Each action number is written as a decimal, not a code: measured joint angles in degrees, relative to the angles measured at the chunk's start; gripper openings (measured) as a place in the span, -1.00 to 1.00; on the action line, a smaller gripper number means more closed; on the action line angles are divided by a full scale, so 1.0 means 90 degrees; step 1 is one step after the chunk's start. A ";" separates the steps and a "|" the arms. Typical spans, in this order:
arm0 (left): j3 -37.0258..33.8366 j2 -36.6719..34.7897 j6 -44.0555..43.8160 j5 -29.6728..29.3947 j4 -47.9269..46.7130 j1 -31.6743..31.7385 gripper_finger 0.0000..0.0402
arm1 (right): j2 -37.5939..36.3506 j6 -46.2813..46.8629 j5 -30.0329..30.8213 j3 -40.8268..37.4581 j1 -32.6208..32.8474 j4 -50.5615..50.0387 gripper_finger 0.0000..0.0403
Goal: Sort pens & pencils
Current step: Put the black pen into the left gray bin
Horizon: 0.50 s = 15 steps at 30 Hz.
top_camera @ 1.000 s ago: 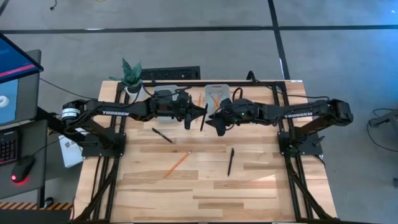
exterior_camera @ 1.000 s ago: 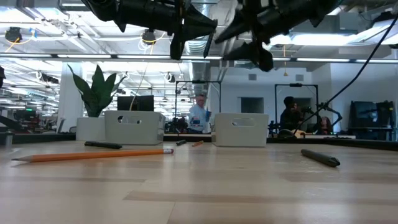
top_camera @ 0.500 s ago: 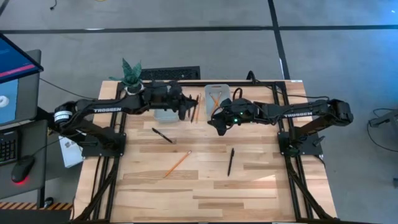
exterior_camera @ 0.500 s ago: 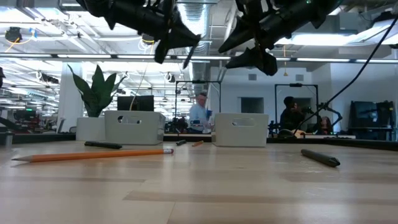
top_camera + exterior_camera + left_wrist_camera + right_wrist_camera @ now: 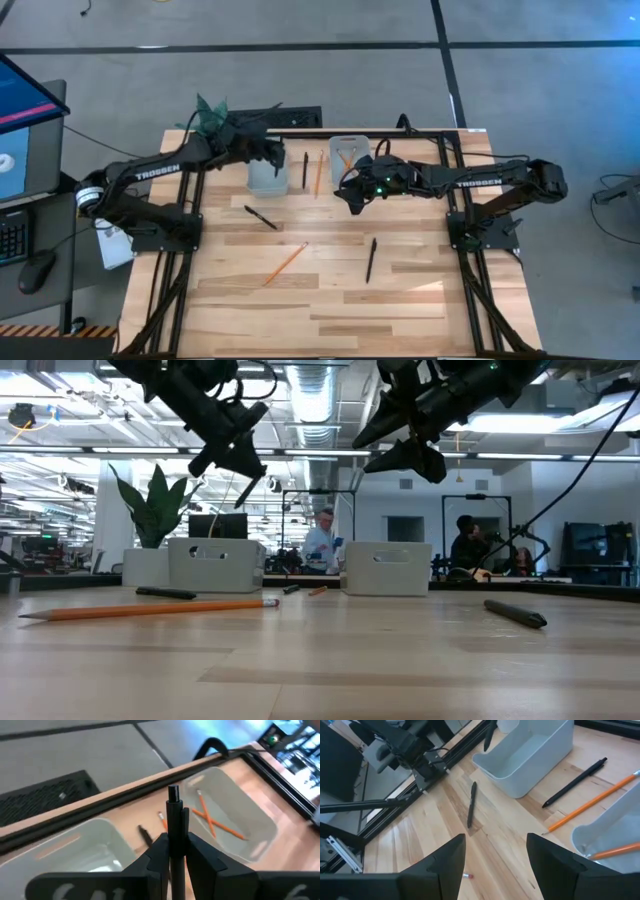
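up at the far side of the table (image 5: 330, 310), the left gripper (image 5: 268, 152) hangs above the left bin (image 5: 268, 178), a pale grey tray, with its fingers pinched on a black pen (image 5: 173, 827). from the left wrist view the pen stands upright between the two dark fingers (image 5: 150, 860), its capped end poking out past them. in the low view that same pen (image 5: 247, 490) slants down from the raised gripper (image 5: 238, 465), clear of the bin's rim.

the right gripper (image 5: 352, 196) hovers just in front of the right bin (image 5: 347, 148), its fingers (image 5: 447, 862) spread wide and holding nothing. two pencils (image 5: 212, 820) lie crossed inside the right bin, seen from the left wrist view.

between the two bins, a second pen (image 5: 305, 170) and an orange pencil (image 5: 318, 173) lie side by side on the wood, close but apart. a third pen (image 5: 261, 217) rests in front of the left bin, angled. nearer the middle of the table lies another pencil (image 5: 286, 262), slanted, and to its right, well apart, a fourth pen (image 5: 371, 259) that is almost upright in the high view.

a potted plant (image 5: 212, 118) stands at the far left corner, just beside the left arm. in the low view, people (image 5: 322, 540) show in the room beyond the table.
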 joint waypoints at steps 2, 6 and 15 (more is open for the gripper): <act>-0.0069 0.0000 -0.0120 0.0002 -0.0025 0.0111 -0.79 | 0.0000 0.0000 -0.0001 0.0000 0.0000 0.0031 0.15; -0.0089 0.0042 -0.0421 -0.0034 -0.0513 0.0286 -0.79 | 0.0000 0.0000 0.0002 0.0000 0.0000 0.0060 0.15; -0.0092 0.0907 -0.0553 -0.0224 -0.0568 0.0290 -0.79 | 0.0000 -0.0005 0.0006 0.0000 0.0000 0.0126 0.15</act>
